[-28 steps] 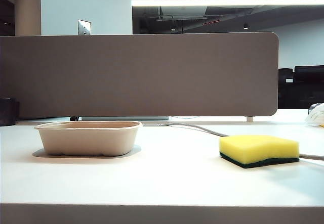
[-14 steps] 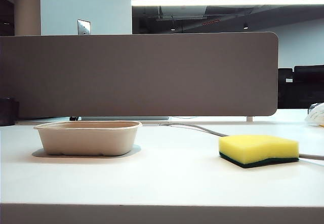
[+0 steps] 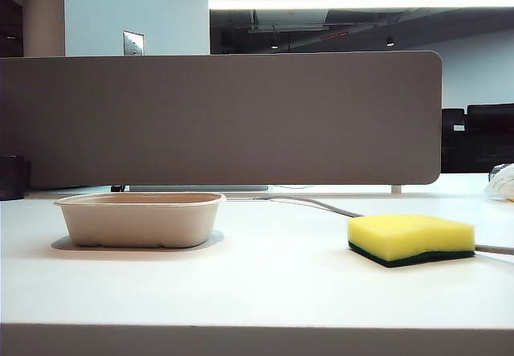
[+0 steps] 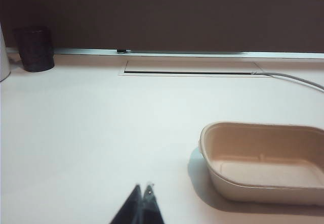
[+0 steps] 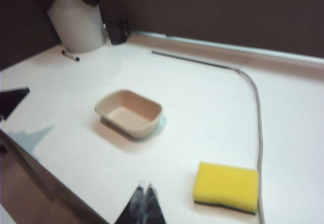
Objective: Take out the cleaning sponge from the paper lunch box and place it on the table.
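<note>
Exterior view: you see the cleaning sponge (image 3: 410, 240) lying flat on the tabletop (image 3: 265, 284), yellow foam up and green scouring layer down, well apart from the paper lunch box (image 3: 140, 219) to its left. A grey cable (image 3: 321, 205) runs behind it.

Left wrist view: the box (image 4: 263, 161) stands empty; no sponge lies in it. The left tool (image 4: 142, 192) hangs above bare tabletop beside the box, its tips pressed together and holding nothing.

Right wrist view: the right tool (image 5: 144, 190) sits high over the tabletop edge, tips clenched on nothing, with the sponge (image 5: 226, 187) just to one side and the box (image 5: 130, 112) farther off.

Judged from this layout, you may treat the task as done: sponge out, resting on the tabletop, released. Nothing appears left but parking the arms.
</note>
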You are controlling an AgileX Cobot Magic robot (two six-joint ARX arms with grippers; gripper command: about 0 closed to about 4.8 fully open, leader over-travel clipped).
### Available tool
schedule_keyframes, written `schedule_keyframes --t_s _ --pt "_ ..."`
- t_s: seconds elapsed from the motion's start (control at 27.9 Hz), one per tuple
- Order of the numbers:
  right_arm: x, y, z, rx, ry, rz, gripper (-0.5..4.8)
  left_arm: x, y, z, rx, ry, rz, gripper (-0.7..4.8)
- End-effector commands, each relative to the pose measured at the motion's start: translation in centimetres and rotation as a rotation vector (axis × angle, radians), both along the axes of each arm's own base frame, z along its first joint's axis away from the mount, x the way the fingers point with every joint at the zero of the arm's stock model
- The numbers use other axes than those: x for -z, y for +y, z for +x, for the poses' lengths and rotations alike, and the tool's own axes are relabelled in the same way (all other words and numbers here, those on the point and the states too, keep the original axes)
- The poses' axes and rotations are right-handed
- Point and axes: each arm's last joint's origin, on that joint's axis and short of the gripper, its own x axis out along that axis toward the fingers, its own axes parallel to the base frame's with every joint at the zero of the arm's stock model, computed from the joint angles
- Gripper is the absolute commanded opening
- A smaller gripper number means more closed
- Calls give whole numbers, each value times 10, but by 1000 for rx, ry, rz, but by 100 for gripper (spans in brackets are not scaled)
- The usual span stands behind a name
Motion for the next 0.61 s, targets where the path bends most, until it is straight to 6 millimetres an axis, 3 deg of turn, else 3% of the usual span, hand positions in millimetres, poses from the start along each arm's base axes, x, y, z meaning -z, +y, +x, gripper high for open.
schedule_keyframes --t_s 0.04,0.29,0.43,0.61 --pt "2 -5 -4 10 -61 -90 -5 -1 0 0 1 -7 1 -5" --pt "22 -3 1 125 -61 -129 -5 -1 0 0 1 -7 1 -5" --pt "52 6 25 293 0 -120 -5 -1 0 0 1 -7 1 -5" --pt "77 13 51 253 -28 -9 -5 -1 0 0 2 -7 1 -5"
